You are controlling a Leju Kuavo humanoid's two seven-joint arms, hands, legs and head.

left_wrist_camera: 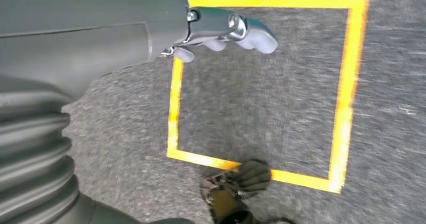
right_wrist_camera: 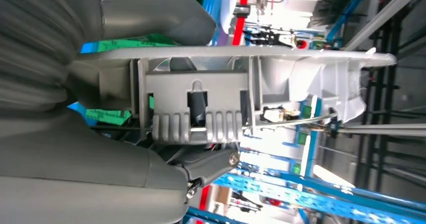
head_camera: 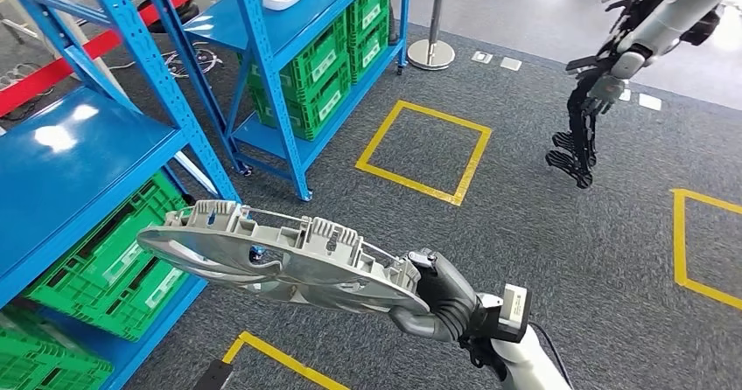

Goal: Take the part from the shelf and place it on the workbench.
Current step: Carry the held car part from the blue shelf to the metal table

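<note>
Grey carpet floor with yellow tape squares is under me, and blue shelves with green crates stand at my left; my right hand is clamped on the grey plastic part, held in the air just beside the shelf; my left hand hangs over the floor, holding nothing, fingers a bit curled; so the taking is done, I think; I see no worktop yet, so the placing is left.

No text, number or brand can be read; the white labels on the green crates are too small to make out.
</note>
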